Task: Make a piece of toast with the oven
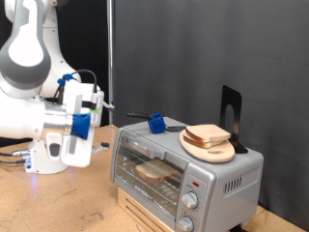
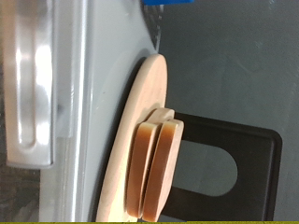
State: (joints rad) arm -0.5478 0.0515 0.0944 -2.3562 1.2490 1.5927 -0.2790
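The oven (image 1: 183, 174) is a silver-grey box at the exterior view's lower middle, and its glass door looks shut. A flat slice of toast (image 1: 154, 172) lies on the rack inside, seen through the glass. My gripper (image 1: 85, 123) hangs in the air to the exterior view's left of the oven, apart from it, with nothing seen between its fingers. In the wrist view the oven's bar handle (image 2: 28, 93) and grey top (image 2: 93, 84) show, but my fingers do not.
A round wooden board (image 1: 220, 153) (image 2: 135, 121) with a pile of bread slices (image 1: 207, 136) (image 2: 154, 168) sits on the oven's top. A black stand (image 1: 230, 111) (image 2: 234, 168) is behind it. A blue tool (image 1: 154, 122) (image 2: 163, 3) lies on the oven's top.
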